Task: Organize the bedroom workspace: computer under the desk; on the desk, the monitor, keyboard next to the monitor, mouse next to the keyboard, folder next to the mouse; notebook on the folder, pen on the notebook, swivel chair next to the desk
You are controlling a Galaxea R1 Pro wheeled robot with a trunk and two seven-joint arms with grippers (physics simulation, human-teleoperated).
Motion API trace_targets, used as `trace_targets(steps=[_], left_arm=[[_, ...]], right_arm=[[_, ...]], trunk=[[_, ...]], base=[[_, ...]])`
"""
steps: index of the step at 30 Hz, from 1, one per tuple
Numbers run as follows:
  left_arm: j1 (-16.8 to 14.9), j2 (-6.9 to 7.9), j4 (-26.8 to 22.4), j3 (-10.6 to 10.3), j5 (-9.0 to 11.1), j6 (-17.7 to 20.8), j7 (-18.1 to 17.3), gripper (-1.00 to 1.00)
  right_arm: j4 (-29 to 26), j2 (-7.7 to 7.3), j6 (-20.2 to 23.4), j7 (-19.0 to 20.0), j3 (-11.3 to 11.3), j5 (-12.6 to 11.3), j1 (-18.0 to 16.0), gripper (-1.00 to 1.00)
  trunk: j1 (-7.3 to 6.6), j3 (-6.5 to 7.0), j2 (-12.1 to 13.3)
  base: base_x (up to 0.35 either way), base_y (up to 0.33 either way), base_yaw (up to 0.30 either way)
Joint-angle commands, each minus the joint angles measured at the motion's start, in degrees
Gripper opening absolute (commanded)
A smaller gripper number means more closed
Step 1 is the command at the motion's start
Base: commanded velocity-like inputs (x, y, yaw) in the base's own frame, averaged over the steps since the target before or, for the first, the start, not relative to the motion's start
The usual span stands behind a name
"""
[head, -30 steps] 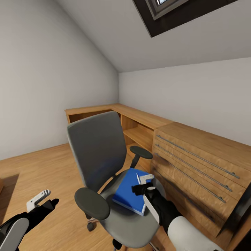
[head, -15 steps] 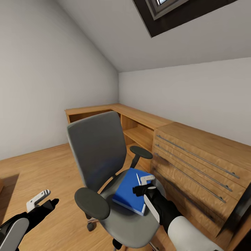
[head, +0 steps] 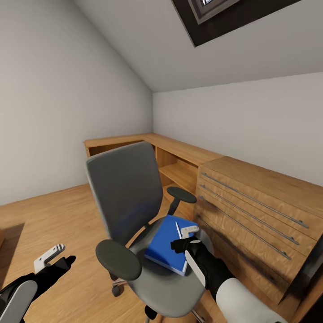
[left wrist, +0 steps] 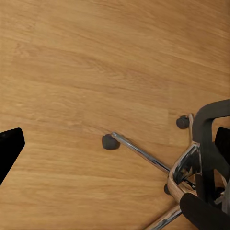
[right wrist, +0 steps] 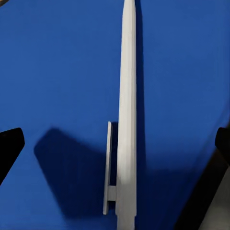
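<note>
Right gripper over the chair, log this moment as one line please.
right gripper: open, hovering over pen | pen: lying on folder | folder: on swivel chair seat | left gripper: idle above floor

no readable text, labels, brands or numbers anywhere

The right tool [head: 185, 237] hides the pen's [head: 177, 229] lower end.

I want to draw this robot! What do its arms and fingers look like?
Both arms have smooth white shells that turn black near the wrist. The left gripper has black fingers and a pale grey-white part marked by dark stripes. The right gripper is black too, with a pale part on top.
</note>
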Motion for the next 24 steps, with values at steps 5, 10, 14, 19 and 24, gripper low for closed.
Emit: trace_targets(steps=[5, 10, 14, 19, 24], left_arm=[[0.0, 0.01, -0.1, 0.0, 0.6, 0.1, 0.6, 1.00], [0.0, 0.01, -0.1, 0.0, 0.6, 0.1, 0.4, 1.00], [0.0, 0.01, -0.1, 0.0, 0.6, 0.1, 0.4, 1.00], [0.0, 0.01, -0.1, 0.0, 0.6, 0.1, 0.4, 1.00], [0.0, 0.01, -0.1, 0.0, 0.6, 0.1, 0.4, 1.00]], right_arm=[[-0.1, -0.04, 0.2, -0.5, 0.3, -0.6, -0.1, 1.00], [-0.1, -0.04, 0.2, -0.5, 0.3, -0.6, 0.0, 1.00], [-0.1, -0.04, 0.2, -0.5, 0.3, -0.6, 0.0, 1.00], [-0.1, -0.04, 0.2, -0.6, 0.3, -0.6, 0.0, 1.00], [-0.1, -0.04, 0.2, -0.6, 0.3, -0.6, -0.1, 1.00]], trunk=[[0.65, -0.60, -1.2], [0.87, -0.78, -1.6], [0.87, -0.78, -1.6], [0.87, -0.78, -1.6], [0.87, -0.78, -1.6]], base=[[0.000, 0.000, 0.000], [0.000, 0.000, 0.000], [0.000, 0.000, 0.000], [0.000, 0.000, 0.000], [0.000, 0.000, 0.000]])
